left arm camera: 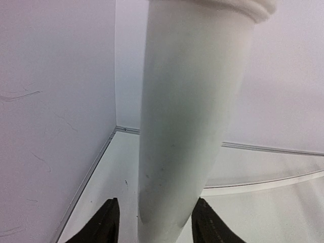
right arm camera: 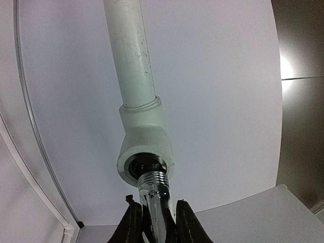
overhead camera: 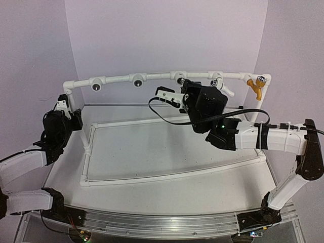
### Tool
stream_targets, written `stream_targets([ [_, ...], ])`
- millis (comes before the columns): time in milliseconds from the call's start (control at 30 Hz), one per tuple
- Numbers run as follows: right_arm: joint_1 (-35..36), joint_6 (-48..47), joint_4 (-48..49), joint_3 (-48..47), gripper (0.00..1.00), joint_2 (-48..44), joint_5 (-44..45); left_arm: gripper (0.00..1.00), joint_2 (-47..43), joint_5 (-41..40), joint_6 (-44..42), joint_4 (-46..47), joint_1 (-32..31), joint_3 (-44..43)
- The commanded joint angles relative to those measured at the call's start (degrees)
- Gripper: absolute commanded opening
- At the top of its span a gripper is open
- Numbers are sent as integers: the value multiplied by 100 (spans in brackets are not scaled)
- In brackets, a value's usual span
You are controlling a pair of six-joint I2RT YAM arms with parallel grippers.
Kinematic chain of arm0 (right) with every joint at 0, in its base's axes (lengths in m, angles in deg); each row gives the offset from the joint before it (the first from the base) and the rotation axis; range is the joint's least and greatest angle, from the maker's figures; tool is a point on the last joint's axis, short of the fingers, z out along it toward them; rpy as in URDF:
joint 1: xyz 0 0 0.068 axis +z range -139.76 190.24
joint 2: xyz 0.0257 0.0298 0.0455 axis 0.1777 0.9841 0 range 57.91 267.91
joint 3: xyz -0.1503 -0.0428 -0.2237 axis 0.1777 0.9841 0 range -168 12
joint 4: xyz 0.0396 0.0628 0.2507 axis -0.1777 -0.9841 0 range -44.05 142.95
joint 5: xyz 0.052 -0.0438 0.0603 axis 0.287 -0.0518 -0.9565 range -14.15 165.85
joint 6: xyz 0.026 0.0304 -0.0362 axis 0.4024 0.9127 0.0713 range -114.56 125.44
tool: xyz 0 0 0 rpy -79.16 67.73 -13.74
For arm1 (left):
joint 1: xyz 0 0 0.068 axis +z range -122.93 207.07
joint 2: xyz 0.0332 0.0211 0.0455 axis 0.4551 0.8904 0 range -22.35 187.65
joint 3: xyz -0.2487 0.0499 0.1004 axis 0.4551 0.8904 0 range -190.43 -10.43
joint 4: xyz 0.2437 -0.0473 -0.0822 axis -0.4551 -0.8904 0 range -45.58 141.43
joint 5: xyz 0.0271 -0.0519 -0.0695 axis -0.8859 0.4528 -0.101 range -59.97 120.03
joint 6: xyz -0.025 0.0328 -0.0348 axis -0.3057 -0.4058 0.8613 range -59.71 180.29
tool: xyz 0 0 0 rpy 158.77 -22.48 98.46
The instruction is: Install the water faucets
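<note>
My right gripper [right arm camera: 154, 223] is shut on a silver-grey metal water faucet [right arm camera: 158, 202]. The faucet's threaded end sits at the dark mouth of a white tee fitting [right arm camera: 144, 147], tilted slightly and not screwed in. From above, that gripper [overhead camera: 178, 93] is up at the back rail. A white faucet [overhead camera: 221, 85] and an orange-yellow faucet [overhead camera: 258, 87] hang on the rail to its right. My left gripper [left arm camera: 157, 223] straddles the frame's left upright pipe [left arm camera: 187, 126]. Its right finger is against the pipe and its left finger [left arm camera: 104, 225] stands a little off it. From above it [overhead camera: 68, 109] is at the frame's left corner.
The white pipe frame [overhead camera: 121, 78] spans the back, with two unfilled tee fittings [overhead camera: 96, 85] [overhead camera: 137, 81] left of the right gripper. A low pipe rectangle [overhead camera: 167, 174] lies on the table. Walls close in on the left, back and right.
</note>
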Motion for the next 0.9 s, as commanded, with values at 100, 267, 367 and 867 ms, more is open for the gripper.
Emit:
stream_targets([
  [100, -13, -57, 572, -276, 0, 192, 170, 33, -175, -5, 196, 361, 34, 199],
  [267, -13, -62, 611, -320, 0, 326, 225, 23, -281, 4, 377, 362, 29, 358],
  [367, -5, -42, 662, -384, 0, 386, 243, 15, -328, 44, 400, 360, 31, 401],
  [867, 105, 18, 654, -729, 0, 551, 217, 4, -553, 280, 357, 362, 24, 474],
])
